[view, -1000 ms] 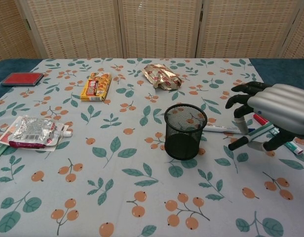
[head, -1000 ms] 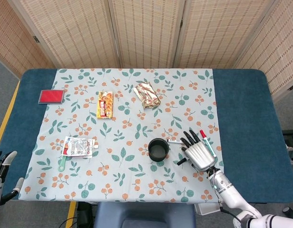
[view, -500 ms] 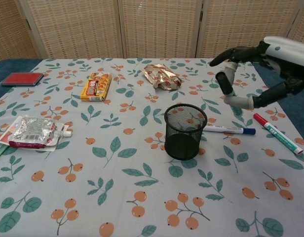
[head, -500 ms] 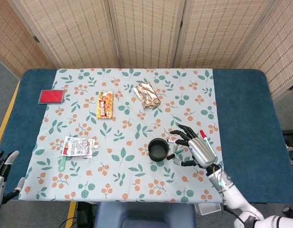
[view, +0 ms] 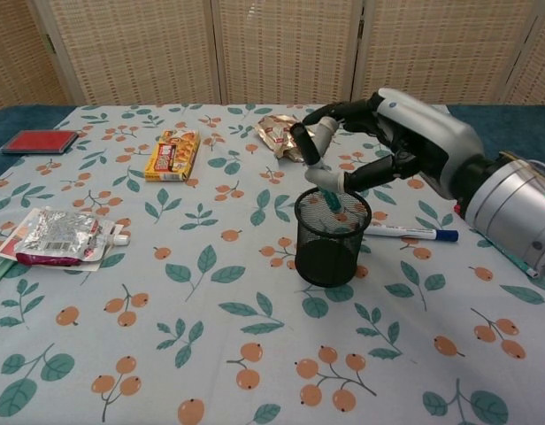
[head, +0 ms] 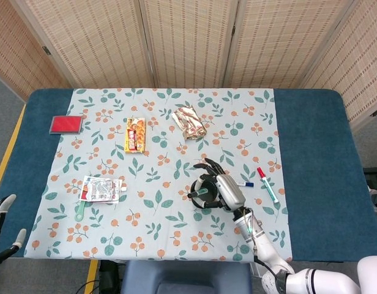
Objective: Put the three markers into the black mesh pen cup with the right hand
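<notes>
Green marker (view: 330, 198) tipped into black mesh cup (view: 332, 237); two markers (view: 410, 234) on cloth.

Table (head: 311, 153), blue top, covered across its middle by a leaf-and-berry patterned cloth (head: 158, 233).

Across the cloth's edge, far left: 1 red flat case (head: 66, 124).

On the cloth: 1 yellow snack box (head: 135, 135); 1 crumpled gold wrapper (head: 190, 122); 1 silver pouch (head: 100, 189); 1 black mesh pen cup (view: 326, 250), upright; 1 blue-capped marker (view: 412, 234) just beside the cup; 1 red-capped green marker (head: 267, 185), lying flat.
</notes>
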